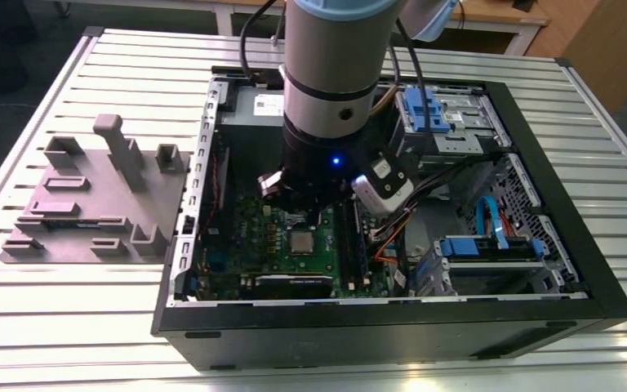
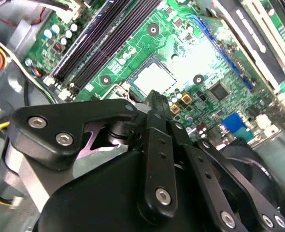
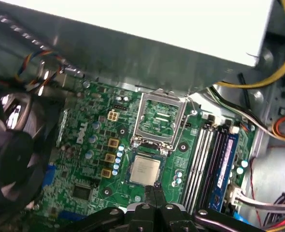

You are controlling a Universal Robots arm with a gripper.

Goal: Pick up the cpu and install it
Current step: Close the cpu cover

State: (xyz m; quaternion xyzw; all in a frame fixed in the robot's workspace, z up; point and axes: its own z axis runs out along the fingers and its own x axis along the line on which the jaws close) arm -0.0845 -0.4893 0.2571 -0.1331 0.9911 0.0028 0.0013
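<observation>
The cpu (image 3: 145, 170) lies flat in its socket on the green motherboard (image 3: 92, 145), silvery top up, and also shows in the second wrist view (image 2: 153, 77) and in the exterior view (image 1: 301, 240). The socket's metal bracket (image 3: 159, 118) stands swung open beside it. My gripper (image 3: 154, 191) hangs just above the edge of the cpu, its two black fingers (image 2: 154, 104) pressed together with nothing between them. It does not touch the chip.
The motherboard lies inside an open black computer case (image 1: 575, 269) on a slatted metal table. Memory slots (image 3: 205, 159) run beside the socket, a black fan (image 3: 12, 154) and the grey power supply (image 3: 157, 34) are close by. Loose cables (image 3: 258, 82) and a grey parts fixture (image 1: 95, 196) stand nearby.
</observation>
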